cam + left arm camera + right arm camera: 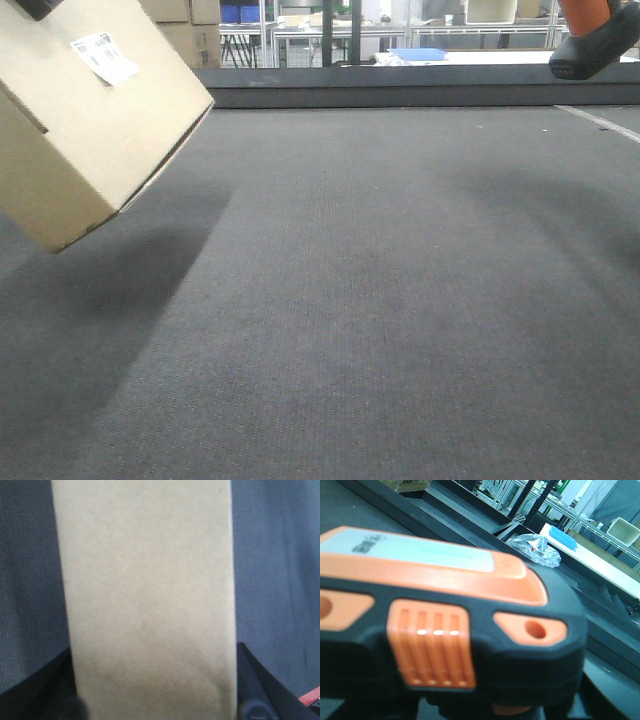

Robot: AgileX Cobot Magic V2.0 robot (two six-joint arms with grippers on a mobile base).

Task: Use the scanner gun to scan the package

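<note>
Box (90, 120): plain matt tan cardboard. White paper label (104, 56) toward its 12 o'clock edge. Mat (400, 300): grey cloth, fine ribbed weave, matt. Scanner (445, 630): moulded plastic, black body dull, orange ribs semi-gloss with small glints. Bag (532, 547), 1 o'clock in right wrist view: clear, crinkled, shiny film.

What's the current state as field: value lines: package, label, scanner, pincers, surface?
package: tan cardboard box, tilted, lifted off the surface, far left of the front view
label: white label on the box's upper face
scanner: orange-and-black scanner gun, aloft at top right of the front view, well apart from the box
left pincer: shut on the box, black fingers flanking both sides
right pincer: not discernible; scanner fills its wrist view
surface: dark grey woven mat
</note>
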